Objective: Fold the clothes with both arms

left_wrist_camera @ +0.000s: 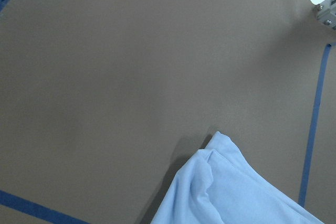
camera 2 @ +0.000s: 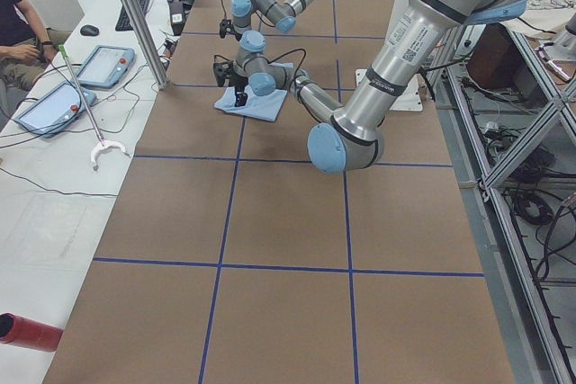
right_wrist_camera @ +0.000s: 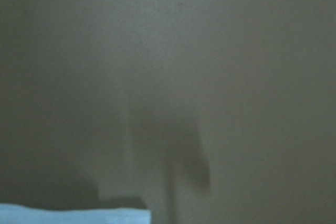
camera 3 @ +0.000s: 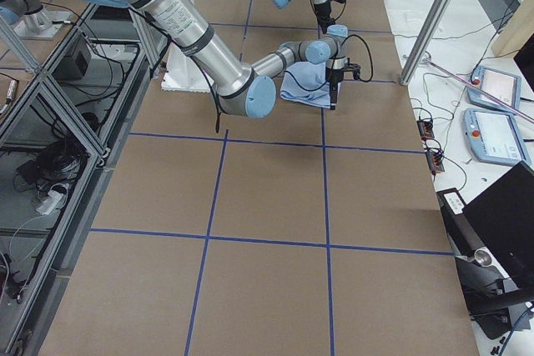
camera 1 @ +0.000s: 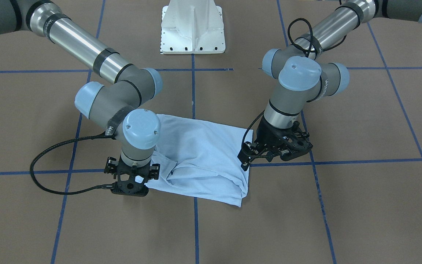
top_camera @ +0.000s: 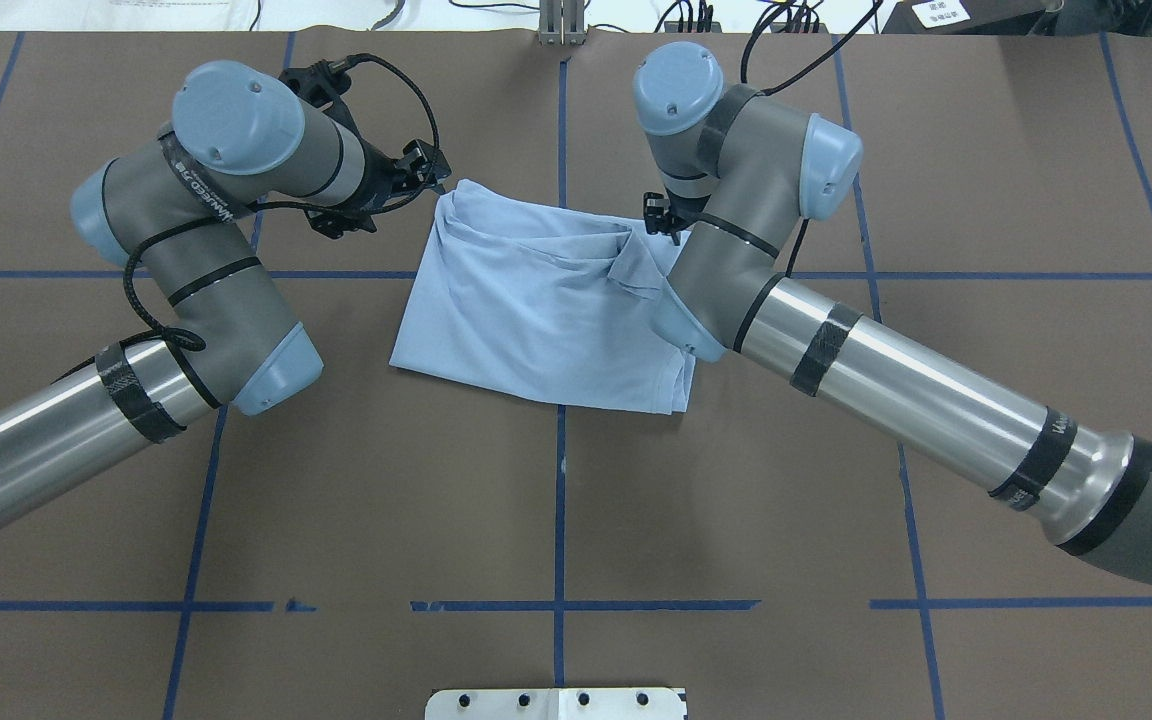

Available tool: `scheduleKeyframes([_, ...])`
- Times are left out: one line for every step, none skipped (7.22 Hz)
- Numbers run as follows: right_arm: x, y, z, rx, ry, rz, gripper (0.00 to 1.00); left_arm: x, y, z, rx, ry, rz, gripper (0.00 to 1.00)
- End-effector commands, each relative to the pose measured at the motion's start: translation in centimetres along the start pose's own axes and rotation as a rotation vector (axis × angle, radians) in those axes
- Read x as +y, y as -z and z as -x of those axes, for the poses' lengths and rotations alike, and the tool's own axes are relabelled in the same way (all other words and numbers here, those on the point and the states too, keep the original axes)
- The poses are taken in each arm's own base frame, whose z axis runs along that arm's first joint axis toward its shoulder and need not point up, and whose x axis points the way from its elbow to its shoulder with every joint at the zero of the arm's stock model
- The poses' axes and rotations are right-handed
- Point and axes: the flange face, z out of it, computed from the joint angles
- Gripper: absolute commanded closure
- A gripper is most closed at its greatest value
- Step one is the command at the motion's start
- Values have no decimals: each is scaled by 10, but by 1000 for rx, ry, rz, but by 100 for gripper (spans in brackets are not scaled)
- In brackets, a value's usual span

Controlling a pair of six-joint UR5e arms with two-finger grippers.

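Observation:
The clothes are one pale blue T-shirt (camera 1: 203,150) (top_camera: 546,310) lying folded and a little rumpled in the middle of the brown table; its print and label are hidden. In the front-facing view my left gripper (camera 1: 245,160) (top_camera: 431,178) tilts in at the shirt's right edge, at a corner. The left wrist view shows that corner (left_wrist_camera: 220,182) resting on the table, with no fingers in view. My right gripper (camera 1: 129,189) tilts down at the opposite edge. Both grippers are open.
Blue tape lines (top_camera: 558,500) divide the brown table into squares. The white pedestal base (camera 1: 192,29) stands on the robot's side. In the left side view a person (camera 2: 18,15) sits beyond the table edge, near two tablets (camera 2: 103,65).

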Motion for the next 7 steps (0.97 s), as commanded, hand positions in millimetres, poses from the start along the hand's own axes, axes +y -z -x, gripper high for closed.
scheduleKeyframes([-20,14,-18,-13,18,-14,0,2,-1,-1,0,-1,3,0])
scheduleKeyframes([-17,31,0,-39,17,-25,0,3,0,0,0,-4,4,0])
scheduleKeyframes([-1,51,33,-76,20,-27,0,3,-1,1,-2,-4,4,0])
scheduleKeyframes([18,63,57,-117,48,-6,0,3,1,0,-3,-4,5,0])
scheduleKeyframes([35,68,74,-132,76,-2,0,3,1,0,-3,-5,6,0])
scheduleKeyframes([47,70,88,-135,92,-3,0,3,0,2,-8,-4,6,0])
scheduleKeyframes([54,65,93,-121,108,-19,0,3,-2,8,-15,-5,6,0])
